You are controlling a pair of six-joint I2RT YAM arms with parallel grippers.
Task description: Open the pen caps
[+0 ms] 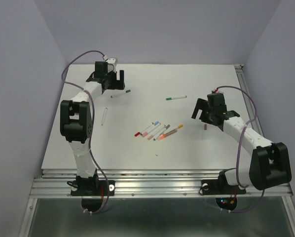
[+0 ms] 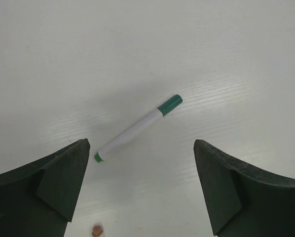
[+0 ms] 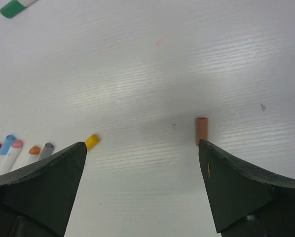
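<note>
Left pincer (image 2: pixel 141 145): fingers wide apart, holding nothing and touching nothing; it hangs over the far left part of the worktop (image 2: pixel 147 44).
Below the left pincer: a green pen (image 2: pixel 137 129) lies slanted just ahead of the gap between the fingers. Its broad green end points up and to the right. Its small green end is near the left finger (image 2: pixel 54 182) but apart from it.
Right pincer (image 3: pixel 142 143): fingers wide apart and empty, above the right side of the worktop.
Pen cap (image 3: pixel 201 129): a short brownish-orange tube, off any pen, lies on the worktop just beside the tip of the right-hand finger (image 3: pixel 236 187). I cannot tell whether the two touch.
Right wrist view alone: a row of coloured pen ends (image 3: pixel 34 149) in red, blue, pink, orange, grey and yellow shows beside the left-hand finger. A green end (image 3: pixel 12 9) is cut off at the top left corner, and I cannot tell which pen it belongs to.
Top view alone: the whole layout shows here. A cluster of pens (image 1: pixel 157 131) lies mid-worktop between the arms. A second green pen (image 1: pixel 176 98) lies farther back, well apart from the cluster. A pale pen (image 1: pixel 103 116) lies alone beside the left arm. The cap is only a tiny mark near the right pincer.
Left wrist view alone: a small pinkish blob (image 2: pixel 97 229) sits at the bottom edge, too cut off to identify.
In the way: in the right wrist view the left-hand finger hides the barrels of the pen row. Each wrist view's lower corners are filled by its own dark fingers.
</note>
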